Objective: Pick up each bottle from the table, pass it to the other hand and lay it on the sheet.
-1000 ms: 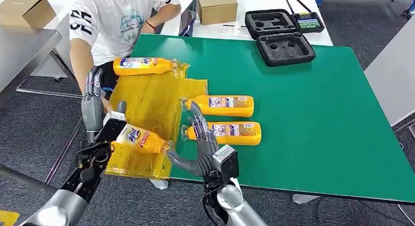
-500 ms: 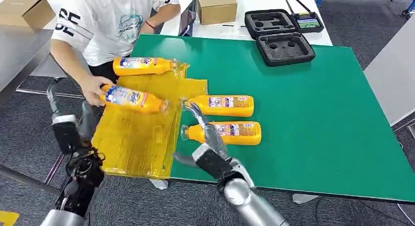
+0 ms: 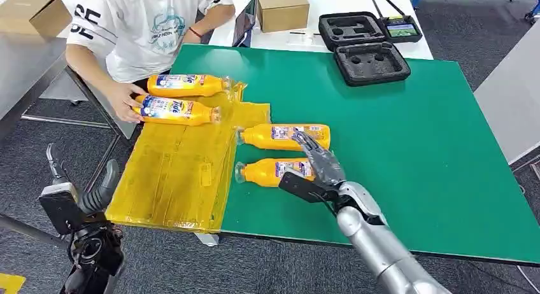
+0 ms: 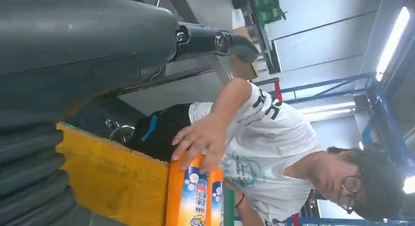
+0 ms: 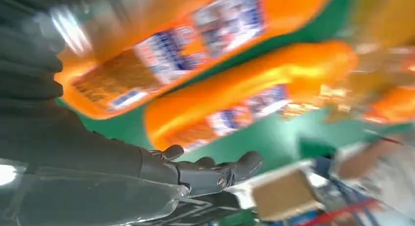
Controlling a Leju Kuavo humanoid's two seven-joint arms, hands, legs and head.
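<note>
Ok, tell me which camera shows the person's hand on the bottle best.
The left wrist view: the person's hand is large and sharp there, fingers spread over the end of the bottle. The head view shows it small, at the bottle's end on the sheet. The right wrist view is too blurred to tell.

Sheet (image 3: 172,179) near half bare — far end blocked by two bottles (image 3: 184,85) and a person's hand (image 3: 124,103).

Right hand (image 3: 316,168) reaching out over the green table (image 3: 446,154), fingers spread and empty, silver forearm angled up from below, left hand (image 3: 73,195) off the table's near-left corner, raised, fingers apart, holding nothing
</note>
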